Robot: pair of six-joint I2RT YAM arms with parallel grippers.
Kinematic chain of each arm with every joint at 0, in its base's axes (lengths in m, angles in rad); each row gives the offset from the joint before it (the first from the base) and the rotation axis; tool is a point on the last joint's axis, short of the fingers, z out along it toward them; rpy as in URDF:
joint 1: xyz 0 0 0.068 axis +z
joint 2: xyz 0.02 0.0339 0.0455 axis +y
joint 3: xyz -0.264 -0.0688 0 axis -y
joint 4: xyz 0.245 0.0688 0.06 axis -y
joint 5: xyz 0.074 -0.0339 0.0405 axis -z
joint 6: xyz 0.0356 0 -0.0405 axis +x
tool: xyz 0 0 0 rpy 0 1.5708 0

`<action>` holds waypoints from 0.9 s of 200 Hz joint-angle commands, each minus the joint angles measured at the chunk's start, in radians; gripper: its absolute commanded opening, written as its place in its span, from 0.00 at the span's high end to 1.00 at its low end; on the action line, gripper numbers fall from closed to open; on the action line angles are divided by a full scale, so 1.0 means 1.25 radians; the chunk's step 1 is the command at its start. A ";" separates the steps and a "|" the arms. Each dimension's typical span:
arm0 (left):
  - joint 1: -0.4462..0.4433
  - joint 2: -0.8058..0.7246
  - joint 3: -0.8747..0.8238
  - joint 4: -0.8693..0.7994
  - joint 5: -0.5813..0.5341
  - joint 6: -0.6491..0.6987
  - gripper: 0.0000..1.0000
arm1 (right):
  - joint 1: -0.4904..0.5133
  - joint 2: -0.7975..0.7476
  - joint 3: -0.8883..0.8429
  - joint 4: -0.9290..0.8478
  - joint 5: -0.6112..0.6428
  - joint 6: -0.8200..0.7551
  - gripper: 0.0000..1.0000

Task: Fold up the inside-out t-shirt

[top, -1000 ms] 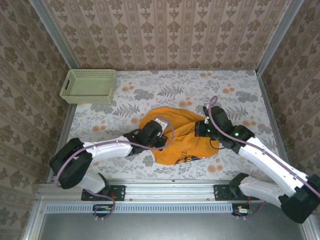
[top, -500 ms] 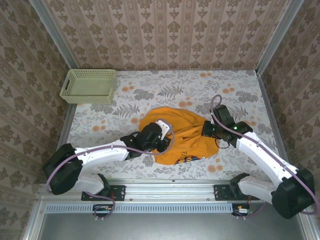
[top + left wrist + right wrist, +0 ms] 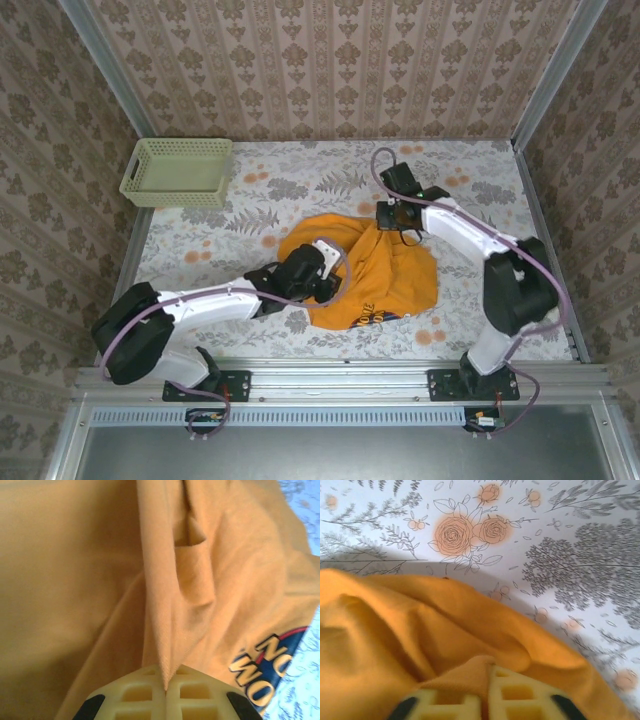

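The inside-out t-shirt [image 3: 390,272] lies crumpled in an orange heap on the flowered table, with blue and white lettering [image 3: 372,312] showing at its near edge. My left gripper [image 3: 326,276] sits on the shirt's left part. In the left wrist view this left gripper [image 3: 166,674] is shut on a raised fold of the cloth, with the lettering [image 3: 270,655] to the right. My right gripper [image 3: 391,216] is at the shirt's far edge. In the right wrist view the right gripper [image 3: 487,672] has orange cloth pinched in its narrow gap and draped over one finger.
A pale green mesh basket [image 3: 177,172] stands at the table's far left corner. Patterned walls close in the table on three sides. A metal rail [image 3: 340,382] runs along the near edge by the arm bases.
My right arm has swung from the shirt's right side up to its far edge, pulling cloth with it. The left gripper has kept its grip and hardly moved.
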 commanded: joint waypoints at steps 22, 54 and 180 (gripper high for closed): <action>0.046 0.046 -0.024 0.028 0.036 -0.086 1.00 | 0.045 -0.132 -0.047 -0.005 0.028 -0.046 0.54; 0.046 0.061 -0.024 0.060 0.050 -0.092 1.00 | 0.130 -0.236 -0.168 0.061 -0.050 0.008 0.56; 0.043 0.046 -0.027 0.064 0.059 -0.084 1.00 | 0.152 -0.042 -0.173 0.085 0.000 0.040 0.62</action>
